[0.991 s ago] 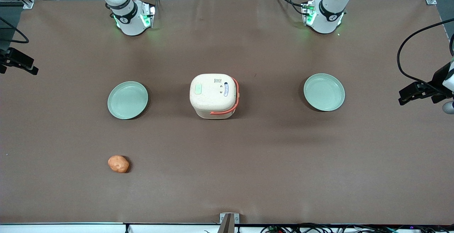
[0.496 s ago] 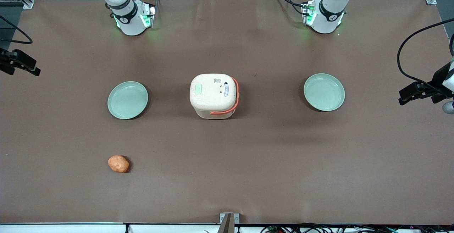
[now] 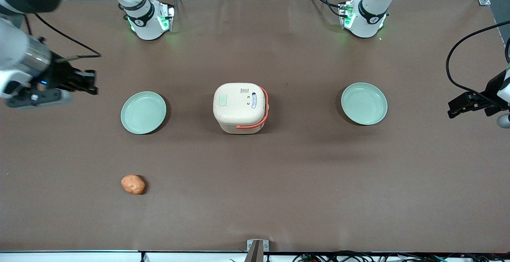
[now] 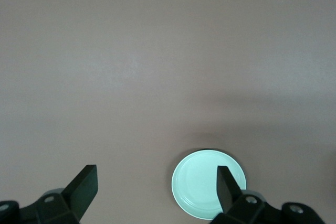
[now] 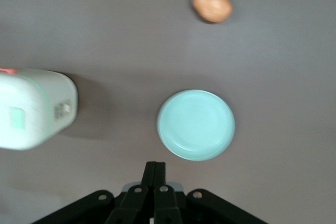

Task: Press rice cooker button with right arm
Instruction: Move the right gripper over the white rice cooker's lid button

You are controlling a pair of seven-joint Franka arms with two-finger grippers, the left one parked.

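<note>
The cream rice cooker (image 3: 240, 107) stands closed at the middle of the table, with its orange-red handle (image 3: 259, 120) folded down and a pale green button (image 3: 222, 101) on its lid. It also shows in the right wrist view (image 5: 34, 109). My right gripper (image 3: 92, 82) hangs above the table toward the working arm's end, well short of the cooker, with a pale green plate (image 3: 143, 112) between them. In the right wrist view its fingers (image 5: 155, 170) are pressed together with nothing between them.
A second pale green plate (image 3: 364, 103) lies toward the parked arm's end. An orange-brown potato-like lump (image 3: 133, 184) lies nearer the front camera than the first plate; it also shows in the right wrist view (image 5: 211, 3). The two arm bases (image 3: 148, 18) stand at the table's back edge.
My right arm has swung in from the table's edge toward the middle, bringing the gripper closer to the plate. Cooker, plates and lump have not moved.
</note>
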